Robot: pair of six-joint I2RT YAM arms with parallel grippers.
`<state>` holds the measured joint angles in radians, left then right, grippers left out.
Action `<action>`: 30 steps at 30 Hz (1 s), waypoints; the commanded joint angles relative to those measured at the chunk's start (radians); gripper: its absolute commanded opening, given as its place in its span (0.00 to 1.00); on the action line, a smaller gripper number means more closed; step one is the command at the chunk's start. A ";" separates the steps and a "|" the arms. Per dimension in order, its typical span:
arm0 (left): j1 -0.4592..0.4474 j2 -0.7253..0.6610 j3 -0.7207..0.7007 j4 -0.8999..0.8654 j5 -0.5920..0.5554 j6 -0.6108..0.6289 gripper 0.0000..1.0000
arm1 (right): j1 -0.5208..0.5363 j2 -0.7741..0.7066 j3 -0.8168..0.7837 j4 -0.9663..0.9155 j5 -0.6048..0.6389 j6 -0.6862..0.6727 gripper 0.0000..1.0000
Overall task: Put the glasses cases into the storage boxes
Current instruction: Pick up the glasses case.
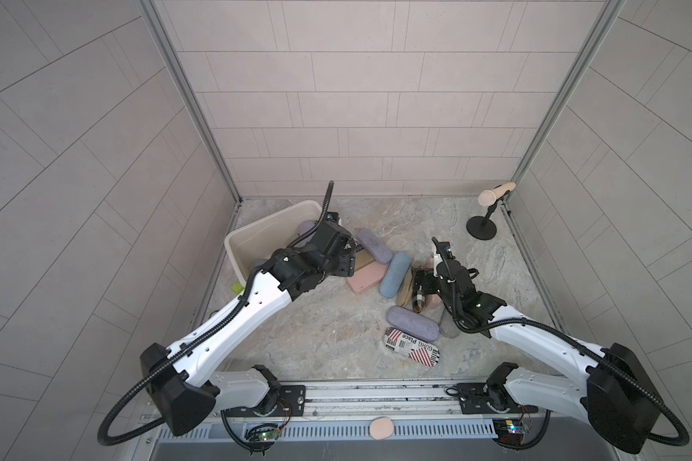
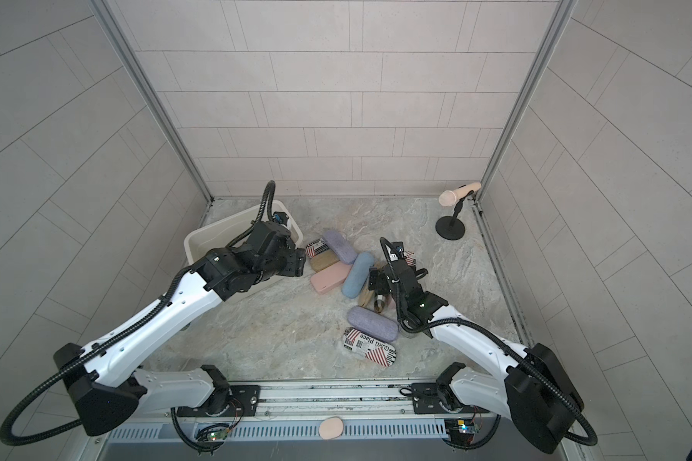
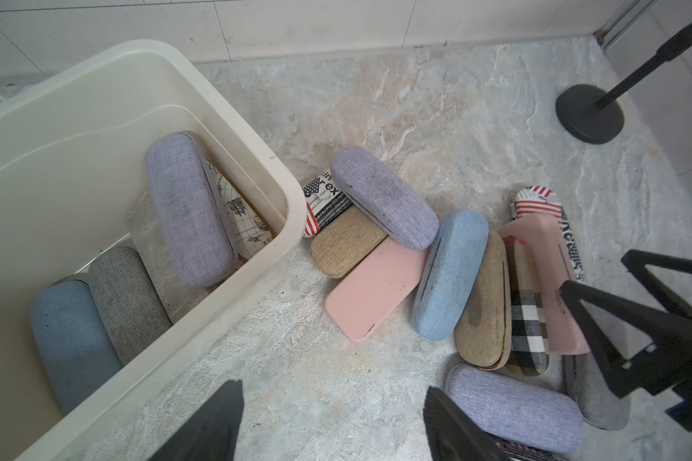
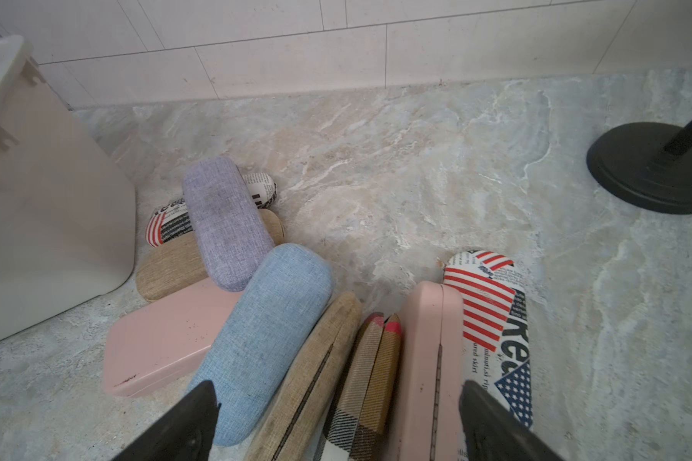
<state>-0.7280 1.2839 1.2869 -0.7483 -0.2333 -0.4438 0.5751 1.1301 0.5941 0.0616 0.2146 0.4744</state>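
Marbled bench (image 1: 316, 351), storage box (image 3: 76, 119) with a few glasses cases (image 3: 188, 207) inside, most heaped just beside it, left end effector (image 3: 332, 387) and right end effector (image 4: 336, 385) both wide open, empty, and the right, hovering over tight-packed cases, could pinch two or wedge!

Robotics lab test cell: tile-look panels on aluminium posts (image 1: 192, 103) enclose marble-print counter (image 1: 316, 319); left arm (image 1: 232, 319), right arm (image 1: 536, 339) mounted on rail (image 1: 376, 393); bare circuit boards (image 1: 262, 435) below.

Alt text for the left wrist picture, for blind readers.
A cream bin holds a lilac case, a grey case and a light blue case. More cases lie heaped beside it on the table, beyond the open left gripper.
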 commanded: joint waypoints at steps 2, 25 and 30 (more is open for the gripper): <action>-0.037 0.117 0.001 0.073 -0.026 0.051 0.80 | -0.016 0.018 0.005 -0.038 0.021 0.055 0.96; -0.012 0.739 0.423 0.145 -0.060 -0.436 0.94 | -0.025 0.000 0.003 -0.054 0.029 0.063 1.00; -0.008 0.781 0.461 0.176 -0.152 -0.627 1.00 | -0.024 -0.032 -0.003 -0.051 0.011 0.054 1.00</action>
<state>-0.7387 2.0529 1.6951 -0.5877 -0.3050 -0.8890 0.5533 1.1313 0.5941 0.0139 0.2295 0.5259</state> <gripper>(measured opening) 0.989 0.999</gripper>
